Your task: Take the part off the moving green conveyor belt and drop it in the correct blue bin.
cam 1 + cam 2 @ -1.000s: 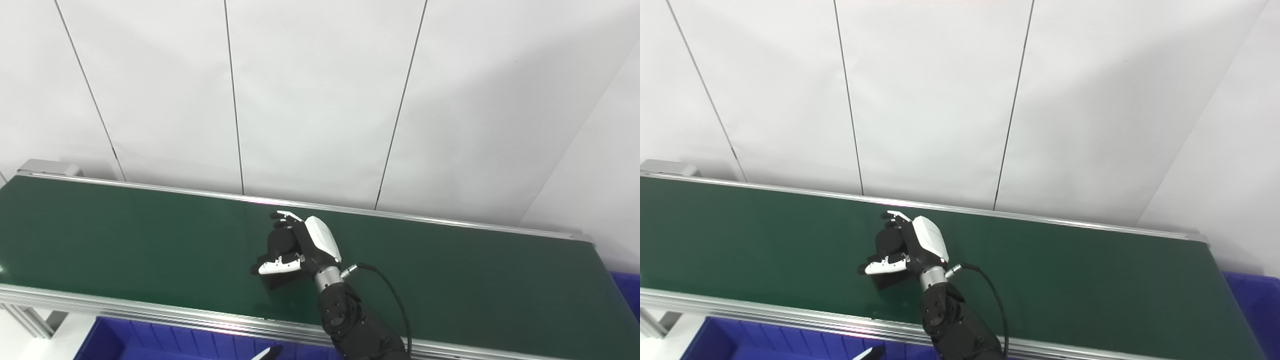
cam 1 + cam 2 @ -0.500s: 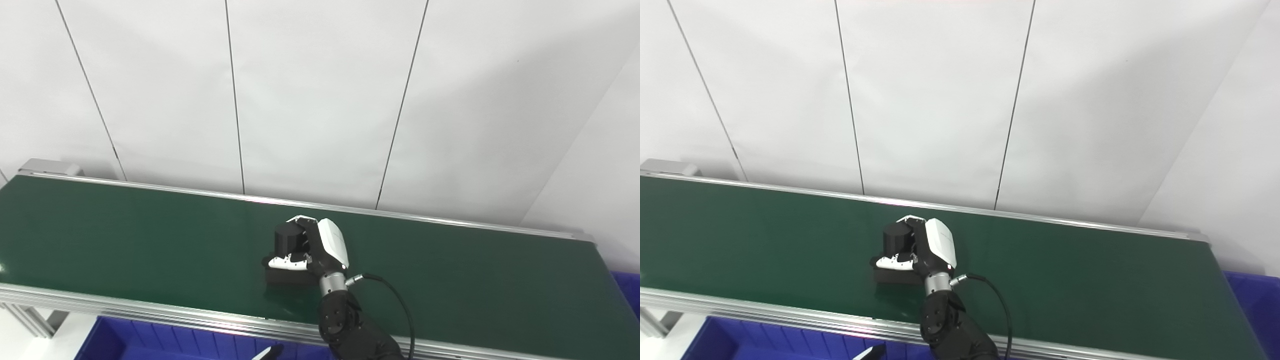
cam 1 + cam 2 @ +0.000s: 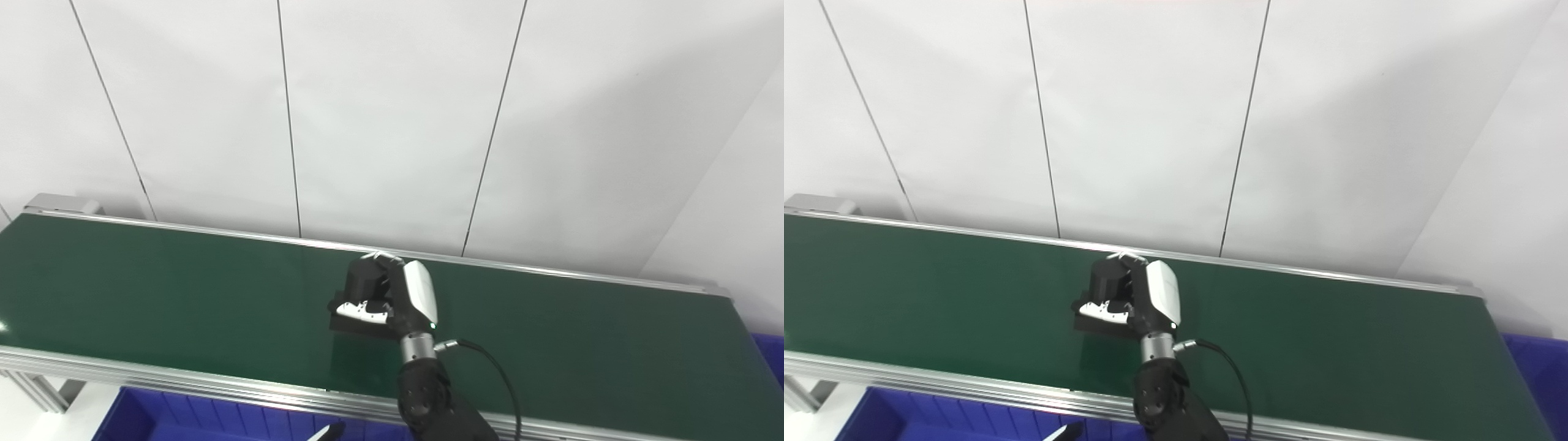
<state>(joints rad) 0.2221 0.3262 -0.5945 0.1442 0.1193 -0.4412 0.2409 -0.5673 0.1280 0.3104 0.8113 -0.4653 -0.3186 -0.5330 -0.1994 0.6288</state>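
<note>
While the green conveyor belt (image 3: 184,288) runs across the middle of the frame from the left edge to the right, the right hand (image 3: 392,300) sits at its centre, its arm rising from the bottom edge just right of centre. The hand's fingers and thumb are curled around a black part (image 3: 361,288), a dark cylinder on a flat dark base. Whether the base touches the belt or is just above it cannot be told.

Only a small white and black fingertip of the left hand (image 3: 327,432) shows at the bottom edge, over a blue bin (image 3: 184,419) in the lower left corner. Whether that hand is open or closed cannot be told. A second blue bin (image 3: 1534,367) peeks in at the right edge, beyond the belt's end. A white panelled wall fills the upper half.

The step appears to be lifting the part clear of the belt. To do it well, the hand should keep its hold firm and rise straight up, so the belt cannot drag the base sideways, and then carry the part over the metal rail (image 3: 184,383) before releasing.
</note>
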